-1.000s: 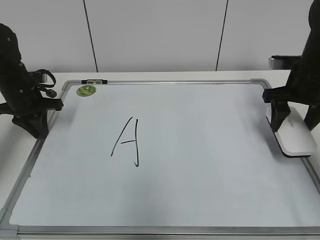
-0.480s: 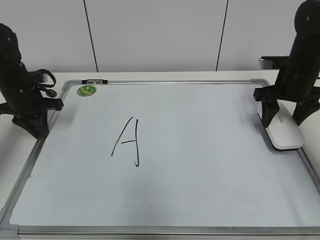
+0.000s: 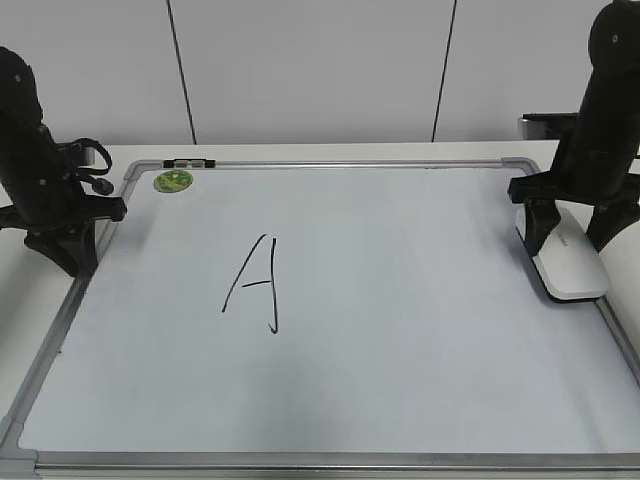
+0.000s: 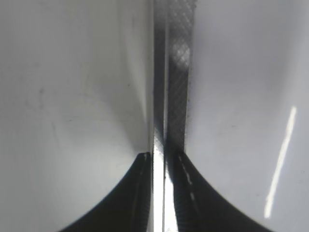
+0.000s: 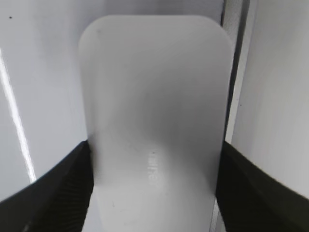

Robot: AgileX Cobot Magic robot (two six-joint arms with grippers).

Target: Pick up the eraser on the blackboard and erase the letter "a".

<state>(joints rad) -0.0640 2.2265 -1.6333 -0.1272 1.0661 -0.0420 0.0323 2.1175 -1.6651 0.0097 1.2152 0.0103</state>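
The blackboard (image 3: 400, 350) is in fact white with a faint bluish cast, edged by a thin silver-grey frame with grey corner pieces. On it, left of centre, a capital "A" (image 3: 255, 285) is drawn in thin black marker. At the far left corner sits a round green sticker (image 3: 172, 181) with a paler, yellowish pattern, too small to read. The eraser (image 3: 568, 262) at the right is white with faint grey print, perhaps a dark underside. Both arms are black.
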